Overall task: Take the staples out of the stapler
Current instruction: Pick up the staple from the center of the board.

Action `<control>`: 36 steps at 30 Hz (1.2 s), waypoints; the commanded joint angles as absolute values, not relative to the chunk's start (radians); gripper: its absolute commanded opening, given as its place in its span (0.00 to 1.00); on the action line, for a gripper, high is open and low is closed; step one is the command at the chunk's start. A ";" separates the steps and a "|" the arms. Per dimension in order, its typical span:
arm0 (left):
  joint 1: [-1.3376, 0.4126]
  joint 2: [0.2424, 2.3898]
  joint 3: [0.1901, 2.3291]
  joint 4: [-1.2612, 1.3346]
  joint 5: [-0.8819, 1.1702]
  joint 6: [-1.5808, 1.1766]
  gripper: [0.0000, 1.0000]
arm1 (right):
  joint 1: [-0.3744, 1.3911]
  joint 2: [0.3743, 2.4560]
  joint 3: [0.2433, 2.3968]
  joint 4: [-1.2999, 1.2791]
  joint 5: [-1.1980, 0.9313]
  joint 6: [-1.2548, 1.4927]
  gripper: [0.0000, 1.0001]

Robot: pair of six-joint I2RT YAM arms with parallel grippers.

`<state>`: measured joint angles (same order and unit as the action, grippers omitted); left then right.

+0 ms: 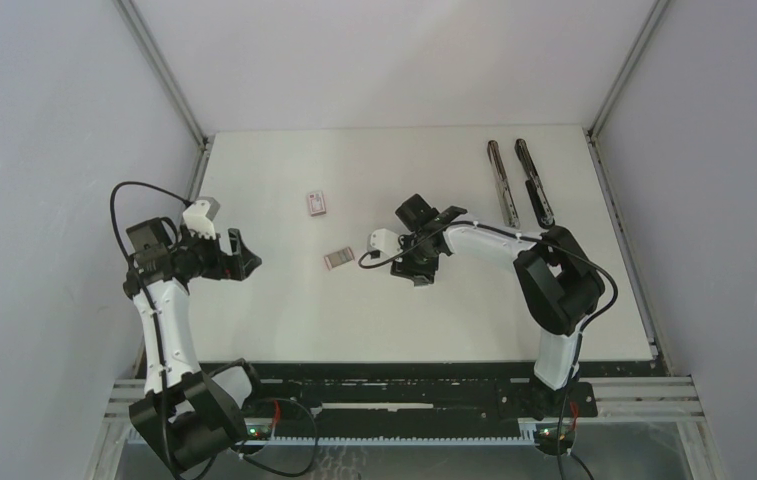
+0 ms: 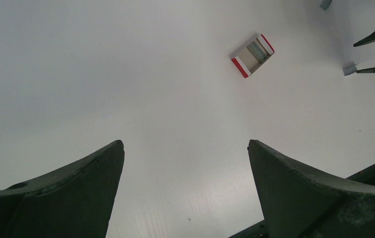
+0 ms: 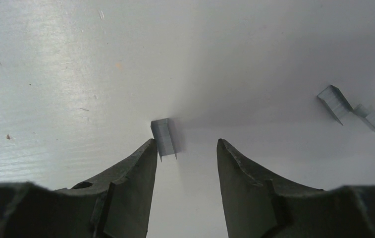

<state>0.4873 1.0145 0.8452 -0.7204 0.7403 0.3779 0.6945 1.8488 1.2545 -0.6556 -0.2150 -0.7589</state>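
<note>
The right pincer [image 3: 185,145] is hanging half open at mid-frame around a little loose strip of staples [image 3: 164,138], so I think the pick-up is starting and needs a soft, straight squeeze next, while the left pincer [image 2: 185,144] is waiting wide open.

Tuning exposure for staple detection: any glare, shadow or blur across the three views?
Right wrist: glare washes the table at left, a soft shadow spreads ahead of the right hand, and the staples are sharp. Left wrist: even light, box crisp, left hand dark. Top external: flat light, faint shadows, staples too small to make out.
</note>
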 commanded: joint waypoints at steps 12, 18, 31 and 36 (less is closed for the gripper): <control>0.491 1.016 0.828 -0.709 0.767 0.398 1.00 | 0.674 1.860 1.279 -0.646 -0.207 -0.751 0.44; 0.491 1.019 0.828 -0.710 0.767 0.398 1.00 | 0.670 1.864 1.279 -0.652 -0.213 -0.753 0.43; 0.490 1.020 0.826 -0.710 0.768 0.399 1.00 | 0.673 1.887 1.278 -0.652 -0.192 -0.752 0.38; 0.490 1.020 0.825 -0.710 0.769 0.400 1.00 | 0.675 1.896 1.279 -0.655 -0.192 -0.753 0.30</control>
<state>0.4873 1.0229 0.8452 -0.7204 0.7403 0.3782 0.6746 1.8889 1.2545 -0.6579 -0.1921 -0.7593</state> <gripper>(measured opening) 0.996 0.322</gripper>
